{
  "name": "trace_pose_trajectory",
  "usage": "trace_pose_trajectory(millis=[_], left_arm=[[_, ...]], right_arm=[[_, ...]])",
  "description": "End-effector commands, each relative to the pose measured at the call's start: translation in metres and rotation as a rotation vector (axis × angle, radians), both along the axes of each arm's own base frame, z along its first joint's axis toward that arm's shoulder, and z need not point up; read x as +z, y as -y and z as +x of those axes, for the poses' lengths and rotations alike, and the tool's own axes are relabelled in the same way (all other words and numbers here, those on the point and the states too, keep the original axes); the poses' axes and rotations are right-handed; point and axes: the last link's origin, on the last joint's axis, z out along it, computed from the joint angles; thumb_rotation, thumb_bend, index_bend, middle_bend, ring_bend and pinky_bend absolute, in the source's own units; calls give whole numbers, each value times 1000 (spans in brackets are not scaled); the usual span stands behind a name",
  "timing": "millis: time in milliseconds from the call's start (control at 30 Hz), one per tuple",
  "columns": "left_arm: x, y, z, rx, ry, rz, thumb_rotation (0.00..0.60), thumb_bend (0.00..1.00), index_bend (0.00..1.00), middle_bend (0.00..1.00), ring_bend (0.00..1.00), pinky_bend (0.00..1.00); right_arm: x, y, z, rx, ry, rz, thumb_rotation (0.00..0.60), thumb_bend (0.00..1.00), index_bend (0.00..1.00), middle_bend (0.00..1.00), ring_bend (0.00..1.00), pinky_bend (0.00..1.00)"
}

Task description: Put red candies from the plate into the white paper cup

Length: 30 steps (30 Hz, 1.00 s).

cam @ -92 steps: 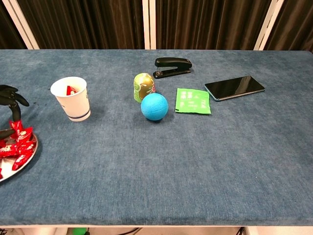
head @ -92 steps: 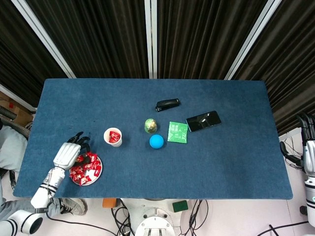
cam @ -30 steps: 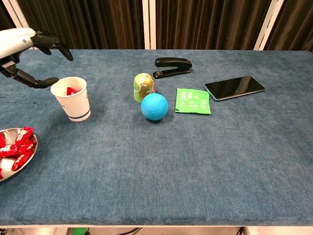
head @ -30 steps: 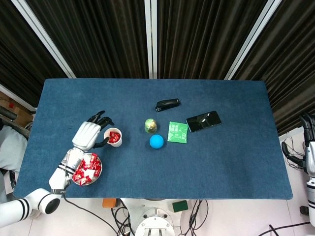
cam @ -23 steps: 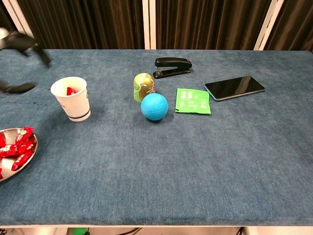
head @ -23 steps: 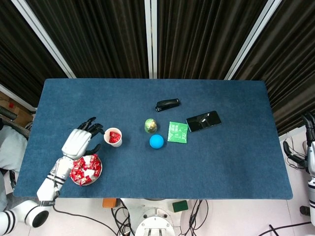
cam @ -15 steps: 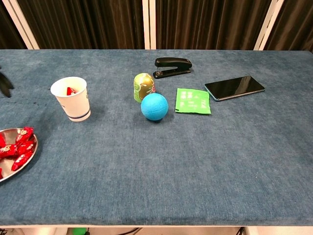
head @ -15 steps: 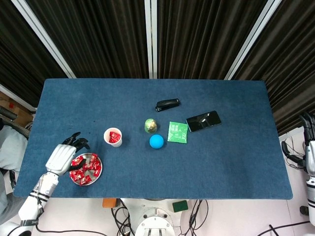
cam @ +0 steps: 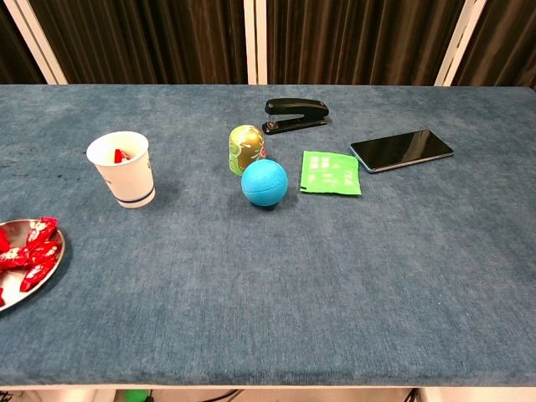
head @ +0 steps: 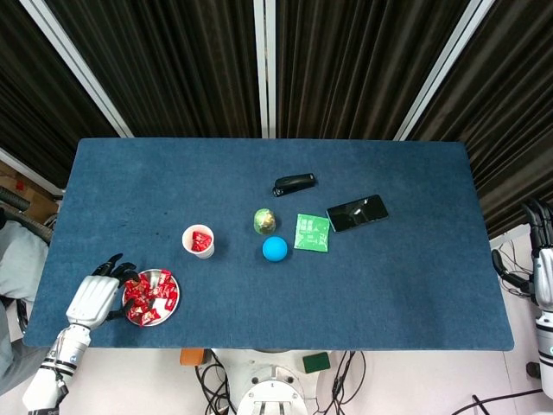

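Hovering open beside the plate (head: 171, 303) at the table's near-left edge, left robot hand (head: 93, 296).

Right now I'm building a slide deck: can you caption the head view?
Left hand beside the plate of red candies, white paper cup already holding some.

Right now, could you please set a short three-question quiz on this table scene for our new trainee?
1. True or false: the white paper cup already holds red candies.
2. Which item is nearest the blue ball? A stapler, B green-gold egg, C phone
3. Fill in: the left hand sits beside the ____.

Key: 1 true. 2 B. 3 plate.
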Motion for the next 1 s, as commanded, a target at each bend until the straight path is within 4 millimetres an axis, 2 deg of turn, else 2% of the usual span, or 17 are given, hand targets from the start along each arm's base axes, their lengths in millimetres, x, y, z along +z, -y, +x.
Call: trace_pose_trajectory(millis=[33, 367, 1000], left_arm=[[-3, 1, -3, 15, 4, -7, 600, 315, 389, 225, 61, 210], [-16, -3, -10, 52, 22, -40, 600, 315, 429, 224, 61, 211], [-22, -5, -16, 73, 19, -63, 600, 315, 464, 224, 61, 211]], right_arm=[[0, 0, 0, -1, 0, 0, 600, 349, 0, 0, 0, 0], [0, 0, 0, -3, -5, -1, 600, 350, 0, 0, 0, 0], [0, 0, 0, -10, -9, -2, 600, 350, 0, 0, 0, 0]])
